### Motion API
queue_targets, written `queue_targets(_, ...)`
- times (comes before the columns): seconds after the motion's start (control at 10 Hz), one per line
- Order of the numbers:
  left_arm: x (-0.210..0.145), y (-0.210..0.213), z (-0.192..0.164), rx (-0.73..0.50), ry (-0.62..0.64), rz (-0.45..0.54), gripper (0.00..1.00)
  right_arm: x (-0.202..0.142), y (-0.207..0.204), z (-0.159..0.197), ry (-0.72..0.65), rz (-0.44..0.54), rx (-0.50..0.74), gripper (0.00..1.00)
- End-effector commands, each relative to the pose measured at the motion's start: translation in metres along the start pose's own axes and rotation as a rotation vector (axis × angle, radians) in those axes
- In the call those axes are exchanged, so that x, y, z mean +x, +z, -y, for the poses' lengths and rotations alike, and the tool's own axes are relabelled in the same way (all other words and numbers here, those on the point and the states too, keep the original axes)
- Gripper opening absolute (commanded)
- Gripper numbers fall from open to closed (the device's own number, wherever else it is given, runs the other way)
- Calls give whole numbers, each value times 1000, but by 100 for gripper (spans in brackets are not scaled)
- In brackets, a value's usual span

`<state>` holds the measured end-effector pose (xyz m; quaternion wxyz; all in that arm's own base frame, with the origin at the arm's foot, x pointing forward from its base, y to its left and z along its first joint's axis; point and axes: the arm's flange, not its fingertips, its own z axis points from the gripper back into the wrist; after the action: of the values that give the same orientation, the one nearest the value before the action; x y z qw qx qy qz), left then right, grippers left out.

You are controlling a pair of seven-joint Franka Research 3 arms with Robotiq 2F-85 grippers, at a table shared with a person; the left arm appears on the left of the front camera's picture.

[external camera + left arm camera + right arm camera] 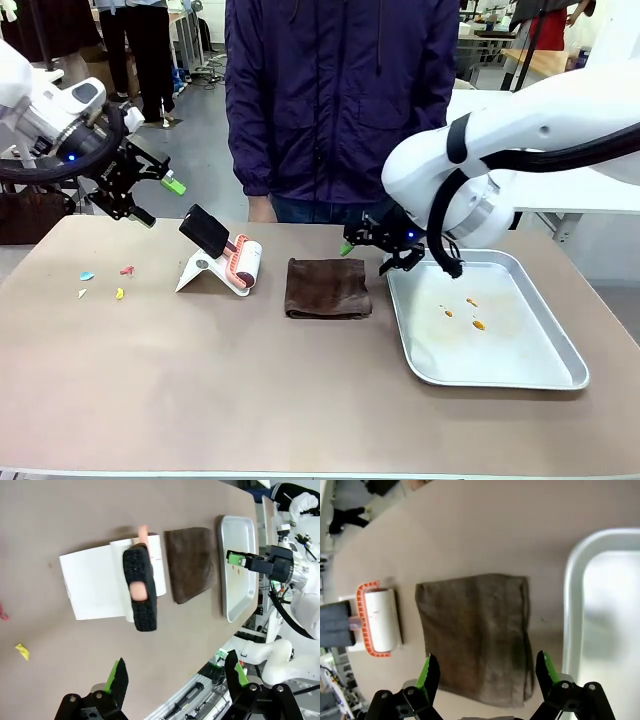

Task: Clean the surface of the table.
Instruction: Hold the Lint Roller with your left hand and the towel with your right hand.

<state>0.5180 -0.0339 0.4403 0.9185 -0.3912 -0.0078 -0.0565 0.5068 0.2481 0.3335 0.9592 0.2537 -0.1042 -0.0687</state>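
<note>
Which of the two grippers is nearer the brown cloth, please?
The right gripper: it hangs open at the far right corner of the brown cloth, while the left gripper is by the far left corner of the table.

The left arm comes in over the far left corner of the tabletop with its wrist held high. The left gripper hangs above the surface near the far edge, angled toward the middle, jaws spread wide and nothing between its green pads. The right arm bends in from the right edge, its wrist pitched down. The right gripper sits low, close to the far edge near the middle, jaws also wide apart and empty.
</note>
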Motion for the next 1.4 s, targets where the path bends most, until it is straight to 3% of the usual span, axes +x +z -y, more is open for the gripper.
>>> queue_targets(0.0,10,-6,-6,31,61,3,100,6,-3,-12,-1,31,0,100)
queue_targets(0.1,14,-10,-10,27,75,5,100,5,-2,-12,-91,33,-16,100)
queue_targets(0.2,18,-14,-14,30,83,17,100,4,-4,-5,12,6,1,100)
queue_targets(0.3,22,-19,-17,32,89,23,100,6,-5,-6,-15,11,1,100)
queue_targets(0.7,34,-35,-25,21,95,62,100,17,-8,-5,46,-187,-128,100)
queue_targets(1.3,39,-38,-32,-18,87,93,100,20,-48,-18,120,-223,-165,100)
